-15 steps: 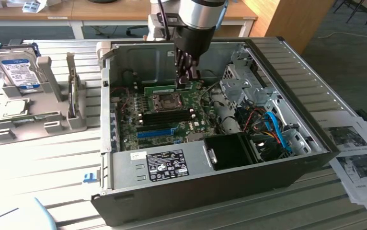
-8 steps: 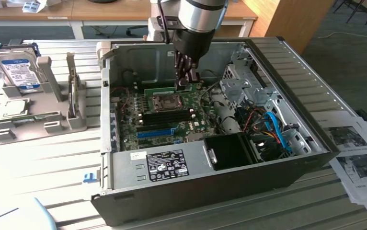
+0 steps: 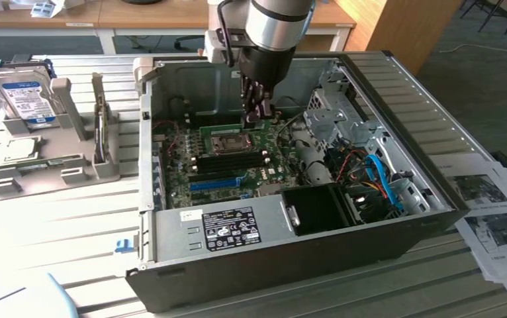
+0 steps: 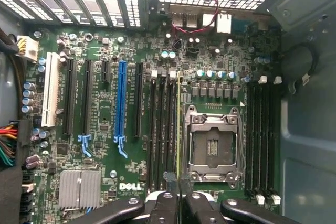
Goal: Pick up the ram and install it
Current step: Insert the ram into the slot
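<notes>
Looking into an open computer case (image 3: pixel 430 132) lying on the slatted desk (image 3: pixel 59 218); squinting at its black-and-white sticker (image 3: pixel 231 225), print too small for reading. Reading "DELL" in white on the green motherboard (image 4: pixel 105 114). Pinching the ram (image 4: pixel 179 129) between pressed-in claw (image 4: pixel 178 179) tips, holding it upright over the memory slots (image 4: pixel 163 129) just beside the bare processor socket (image 4: pixel 212 148). Showing edge-on as a thin green strip, flat faces hidden; seating in a slot impossible to tell.

We see a matt grey sheet-metal computer case (image 3: pixel 174 240), a green circuit-board motherboard (image 4: pixel 105 114) with a glossy bright-blue plastic slot (image 4: pixel 121 103), a finned bare-metal heatsink (image 4: pixel 79 188), and the gripper's (image 4: pixel 178 181) smooth, slightly shiny black fingers (image 4: pixel 170 190) clamping the thin green circuit-board ram (image 4: pixel 179 129).
</notes>
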